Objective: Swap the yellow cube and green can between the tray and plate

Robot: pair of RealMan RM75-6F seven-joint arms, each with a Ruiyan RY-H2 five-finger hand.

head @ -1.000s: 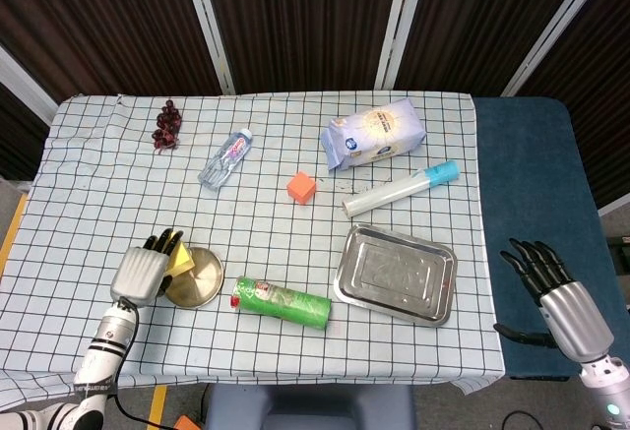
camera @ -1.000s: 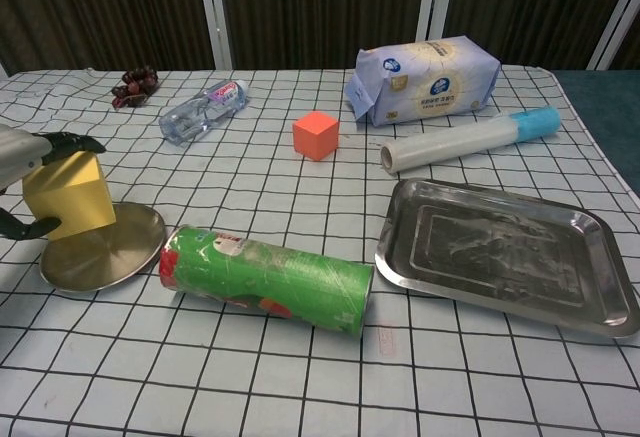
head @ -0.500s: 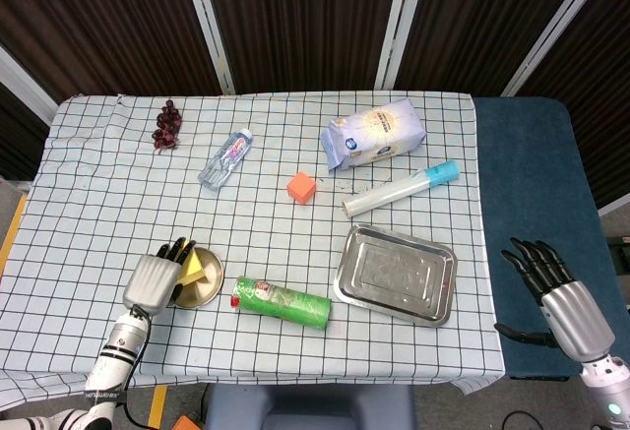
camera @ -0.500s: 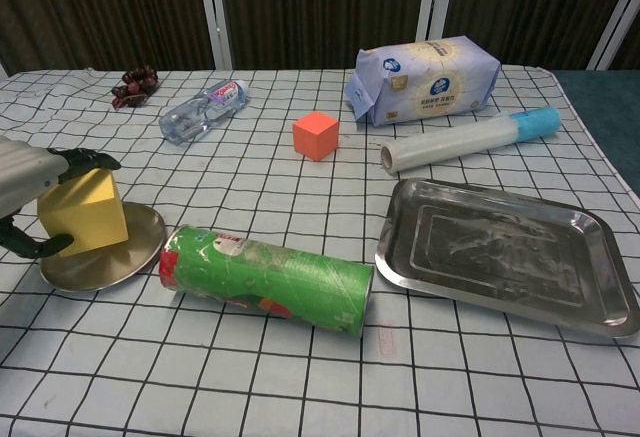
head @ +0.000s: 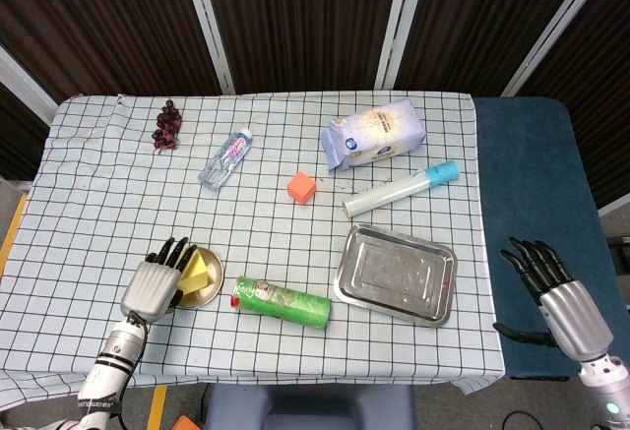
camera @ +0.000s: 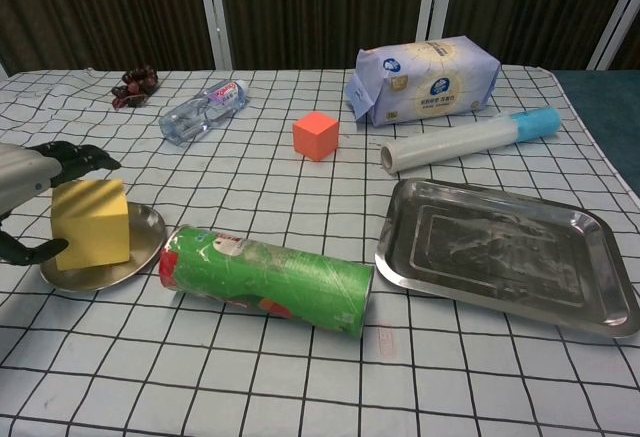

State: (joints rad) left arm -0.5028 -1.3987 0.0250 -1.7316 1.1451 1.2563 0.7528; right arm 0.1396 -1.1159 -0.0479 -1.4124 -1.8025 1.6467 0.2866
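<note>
On the plate (camera: 150,232) at the counter's (head: 98,174) near left corner sits the yellow cube (camera: 92,223), and I see my left hand (head: 156,282) around it, fingers (camera: 75,155) spread over its top, thumb low at its side; whether it grips I cannot tell. The green can (camera: 265,279) lies on its side between plate and tray (camera: 500,254). My right hand (head: 551,287) hovers over the counter's blue right end, fingers apart, holding nothing.

Far left: bunch of dark grapes (head: 167,125). Just right of that, clear water bottle (head: 225,158) lying on its side. Centre: orange cube (head: 301,188). Far right of centre: blue-and-white tissue pack (head: 373,133), with rolled white film tube (head: 401,189), blue-capped, lying nearer. All resting on checked tablecloth (head: 108,214).
</note>
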